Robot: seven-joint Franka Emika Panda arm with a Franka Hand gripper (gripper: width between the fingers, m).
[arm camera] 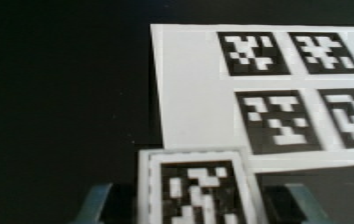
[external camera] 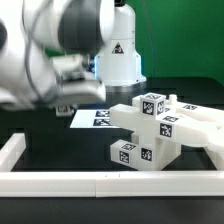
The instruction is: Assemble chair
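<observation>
Tagged white chair part: sits between the end effector fingers, jaws closed on its sides, to the exterior view's left of the marker board. Remaining chair parts: stacked on the desk, toward the exterior view's right.

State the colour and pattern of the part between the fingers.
White, with a black-and-white square tag: the chair part. The wrist view shows it best.

Marker board lies flat on the surface, mid-scene; to the exterior view's right of it, the chair parts sit stacked in a pile, tagged blocks on top of one another; the border rail runs along the near edge, in front of the pile; in the wrist view, 1 tagged part sits between the jaws, just before the board's 4 tags.
</observation>
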